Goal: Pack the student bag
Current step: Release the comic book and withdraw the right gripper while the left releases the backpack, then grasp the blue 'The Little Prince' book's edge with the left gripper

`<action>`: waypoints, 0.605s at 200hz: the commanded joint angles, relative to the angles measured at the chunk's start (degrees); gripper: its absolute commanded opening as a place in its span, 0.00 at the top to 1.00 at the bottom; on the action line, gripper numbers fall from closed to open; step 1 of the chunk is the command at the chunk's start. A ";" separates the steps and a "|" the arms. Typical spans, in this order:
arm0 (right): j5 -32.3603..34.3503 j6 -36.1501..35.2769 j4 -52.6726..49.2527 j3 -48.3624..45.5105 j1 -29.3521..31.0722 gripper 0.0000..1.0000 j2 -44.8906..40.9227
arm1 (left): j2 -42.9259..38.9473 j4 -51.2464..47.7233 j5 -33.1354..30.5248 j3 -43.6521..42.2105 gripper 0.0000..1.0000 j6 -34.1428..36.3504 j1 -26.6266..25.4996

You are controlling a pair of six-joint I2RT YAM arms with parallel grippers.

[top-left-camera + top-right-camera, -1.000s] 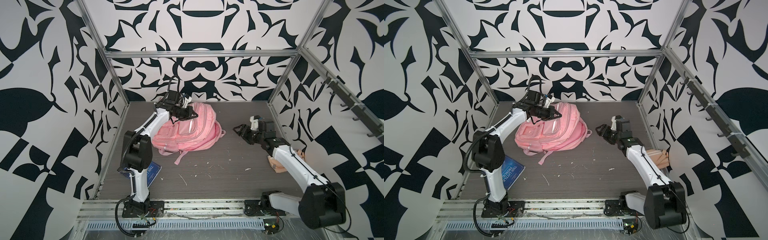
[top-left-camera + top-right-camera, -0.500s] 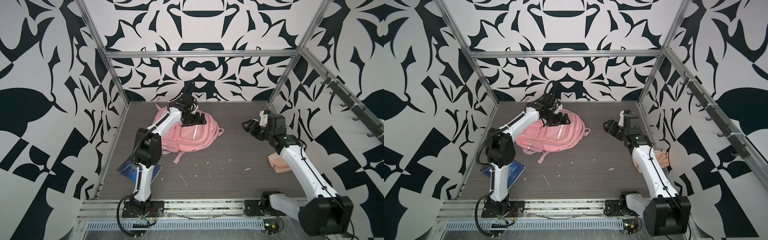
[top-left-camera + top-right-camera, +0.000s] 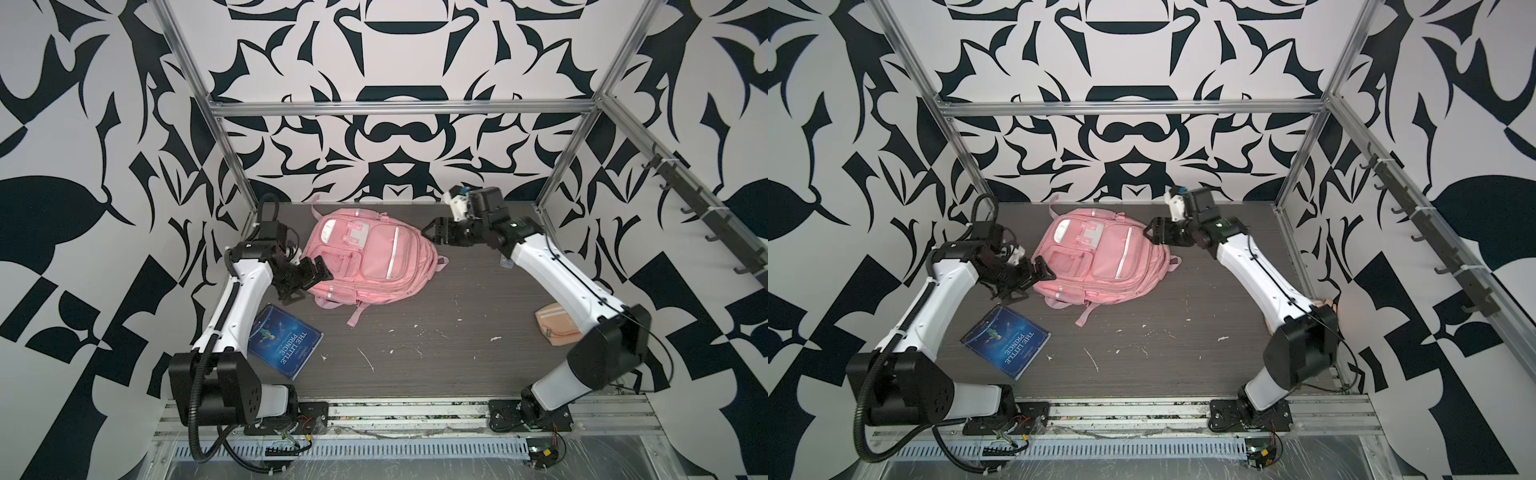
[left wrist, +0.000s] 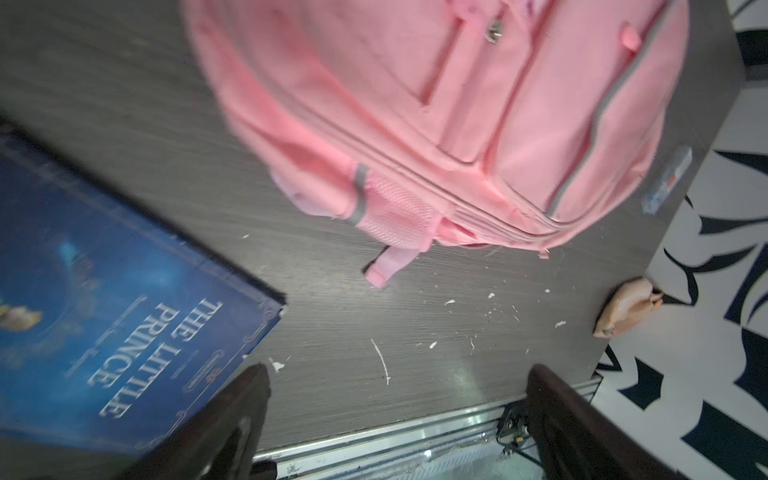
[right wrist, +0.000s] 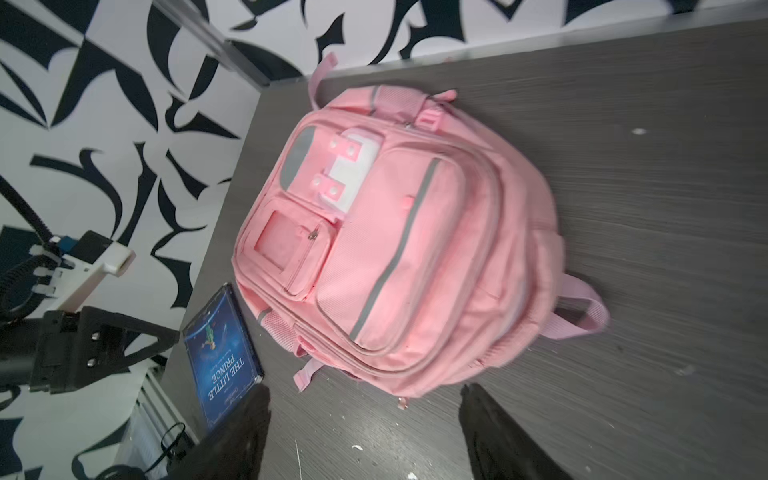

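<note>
The student bag [image 3: 370,262] [image 3: 1100,262] is a pink backpack lying flat, front pockets up, at the back middle of the table. It also fills much of the left wrist view [image 4: 457,104] and the right wrist view [image 5: 395,249]. My left gripper [image 3: 311,282] [image 3: 1034,280] [image 4: 397,374] is open at the bag's left edge, with nothing between its fingers. My right gripper [image 3: 432,232] [image 3: 1152,232] [image 5: 365,392] is open just off the bag's right back edge and holds nothing.
A blue book, "The Little Prince" [image 3: 284,340] [image 3: 1005,340] [image 4: 104,291] [image 5: 222,353], lies at the front left by the left arm. A beige-peach pouch [image 3: 555,326] [image 4: 627,307] sits by the right wall, partly behind the right arm. A small clear packet [image 3: 505,262] lies near the right wall.
The left gripper opened and let go of the bag's top, then drew back to the bag's left side. The bag dropped flat. The right gripper moved back and in toward the bag.
</note>
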 commanded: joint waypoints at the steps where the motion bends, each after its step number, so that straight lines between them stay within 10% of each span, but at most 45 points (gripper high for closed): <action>1: -1.71 -1.18 -2.80 6.65 5.70 0.21 6.36 | -2.59 -1.55 -5.05 -5.37 0.01 -3.93 7.01; 70: -13.85 5.77 -2.48 33.60 21.20 0.21 34.41 | -1.04 3.11 -23.97 -10.35 0.01 -10.92 14.60; 121: -16.15 4.96 -15.38 62.34 26.12 0.22 54.67 | -1.85 6.11 -24.58 -19.28 0.00 -12.91 16.93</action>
